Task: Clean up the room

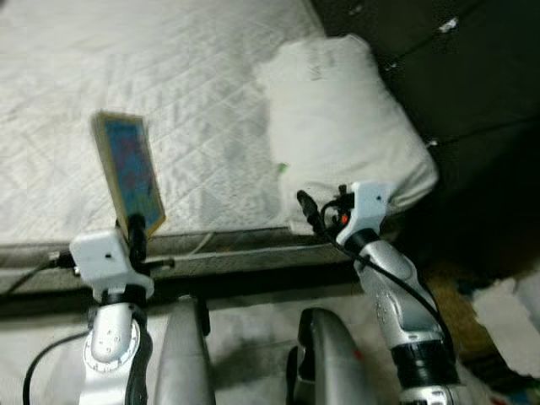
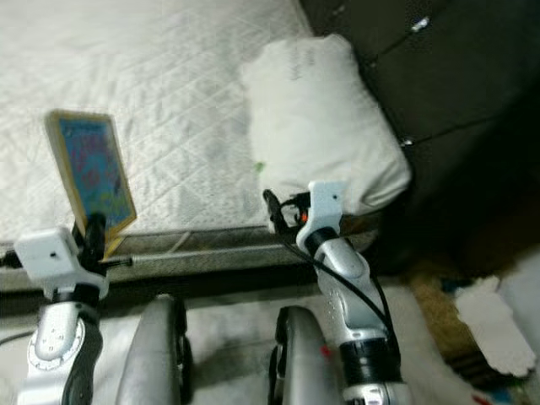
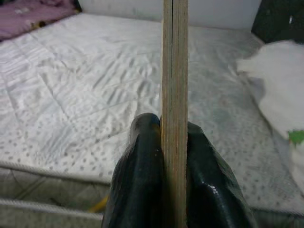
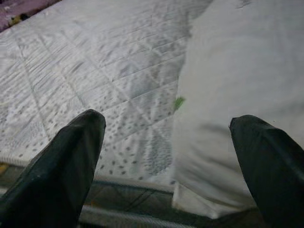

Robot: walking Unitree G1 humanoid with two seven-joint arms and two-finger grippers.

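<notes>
In the left eye view, the left hand (image 1: 135, 239) is clamped on the lower edge of a thin book (image 1: 129, 171) with a yellow border and a blue, busy cover, holding it upright over the near edge of the bed (image 1: 169, 76); the right hand (image 1: 310, 211) reaches toward a white pillow (image 1: 342, 126) that lies at the bed's right side against a dark headboard (image 1: 447, 76). The right eye view gives the same layout and adds scraps of white paper (image 2: 494, 329) on the floor at the right. The left wrist view looks along the book's edge, its fingers (image 3: 142, 180) pressed flat against both faces, with a purple cloth (image 3: 28, 12) at the far corner of the mattress. In the right wrist view the fingers (image 4: 71, 161) are spread wide with nothing between them, just short of the pillow. By my reading the tidying is midway: the book is picked up but not put away, and the floor litter remains. The cover's print is too blurred to read; faint writing on the pillow cannot be made out either.
</notes>
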